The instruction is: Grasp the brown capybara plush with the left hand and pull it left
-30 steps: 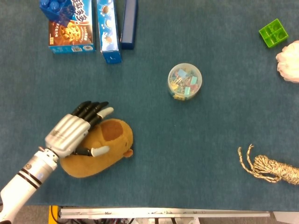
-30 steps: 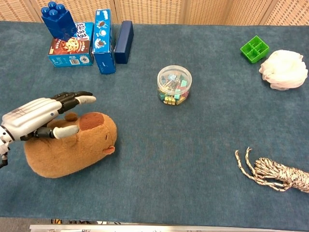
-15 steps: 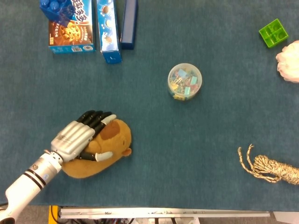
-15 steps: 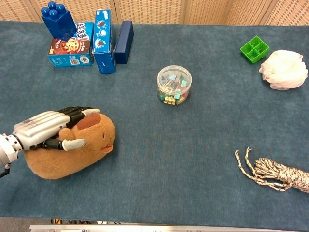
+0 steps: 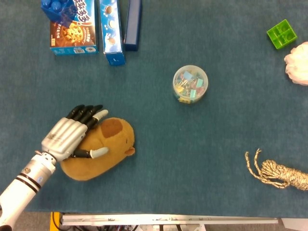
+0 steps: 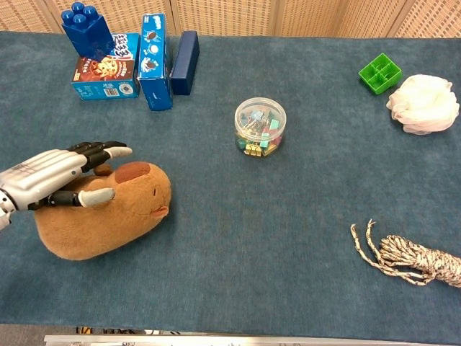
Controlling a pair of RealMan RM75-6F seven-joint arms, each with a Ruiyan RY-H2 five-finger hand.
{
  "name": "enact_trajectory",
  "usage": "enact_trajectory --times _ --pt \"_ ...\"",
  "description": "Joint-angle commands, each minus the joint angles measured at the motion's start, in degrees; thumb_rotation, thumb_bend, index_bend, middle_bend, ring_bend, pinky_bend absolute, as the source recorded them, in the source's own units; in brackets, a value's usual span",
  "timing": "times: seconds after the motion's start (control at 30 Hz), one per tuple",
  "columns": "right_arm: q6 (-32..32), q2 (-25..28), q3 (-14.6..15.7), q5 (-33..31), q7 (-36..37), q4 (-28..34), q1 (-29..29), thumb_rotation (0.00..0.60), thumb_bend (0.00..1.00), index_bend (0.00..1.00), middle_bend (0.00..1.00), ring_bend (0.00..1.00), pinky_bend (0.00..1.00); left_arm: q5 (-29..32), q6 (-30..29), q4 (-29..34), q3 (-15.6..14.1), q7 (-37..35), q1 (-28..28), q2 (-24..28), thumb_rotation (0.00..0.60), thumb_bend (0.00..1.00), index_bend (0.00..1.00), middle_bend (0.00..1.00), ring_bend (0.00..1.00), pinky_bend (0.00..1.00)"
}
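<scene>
The capybara [image 5: 98, 151] lies at the lower left of the frame on the blue counter [image 5: 202, 144], a touch further left than half a second ago, its snout drawn back from where it was. The left hand [image 5: 67, 137] has loosened since then — fingers that were pressed down over the plush's back now stretch out flat above it, thumb angled along its side. In the chest view the left hand [image 6: 54, 180] hangs over the capybara [image 6: 101, 213] with spread fingers and seems to grip nothing. The right hand is not in view.

That reads as a short pull already made and the hold let go, or a re-grasp about to come; the shift is small, so more leftward travel may be wanted.

The plush is a soft tan lump, rounded like a loaf, with a darker brown patch on its head and a small stub of snout. The counter's cover looks like short-napped fabric, likely to drag a little on plush. The hand is hard silver shell with black fingers, pale at the tips.
</scene>
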State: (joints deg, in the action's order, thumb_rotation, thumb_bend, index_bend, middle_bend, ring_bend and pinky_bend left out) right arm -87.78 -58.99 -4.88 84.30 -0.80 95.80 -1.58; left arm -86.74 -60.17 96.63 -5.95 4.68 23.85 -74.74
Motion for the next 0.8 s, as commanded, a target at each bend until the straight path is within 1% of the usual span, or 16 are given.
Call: enact_trajectory --times 0.03,0.2,0.3,0.57,0.8 --pt "-0.14 0.03 0.01 0.05 0.16 -0.08 0.10 0.600 0.25 0.32 0.39 0.28 0.23 -1.49 -0.96 0.64 0.06 -0.36 -0.07 -0.06 0.000 0.00 0.00 0.04 0.03 0.00" --pt "-0.49 0.15 0.06 0.08 0.43 -0.20 0.41 0.600 0.25 0.32 0.39 0.28 0.23 -4.20 -1.42 0.17 -0.43 -0.81 0.30 -1.21 0.000 0.00 0.00 0.04 0.03 0.00" --pt "-0.66 0.21 0.09 0.06 0.56 -0.25 0.58 0.600 0.25 0.32 0.39 0.28 0.23 -4.23 -0.48 -0.75 -0.65 -0.76 0.64 -2.08 0.000 0.00 0.00 0.04 0.03 0.00" --pt "-0.69 0.12 0.12 0.02 0.75 -0.47 0.74 0.600 0.25 0.32 0.39 0.28 0.23 -1.05 3.02 -3.23 -1.20 0.06 0.91 -3.68 0.000 0.00 0.00 0.03 0.03 0.00" --pt "-0.38 -0.15 0.07 0.07 0.90 -0.80 0.56 0.600 0.25 0.32 0.39 0.28 0.23 1.48 3.43 -3.55 -1.29 1.69 0.24 -3.20 0.000 0.00 0.00 0.03 0.03 0.00"
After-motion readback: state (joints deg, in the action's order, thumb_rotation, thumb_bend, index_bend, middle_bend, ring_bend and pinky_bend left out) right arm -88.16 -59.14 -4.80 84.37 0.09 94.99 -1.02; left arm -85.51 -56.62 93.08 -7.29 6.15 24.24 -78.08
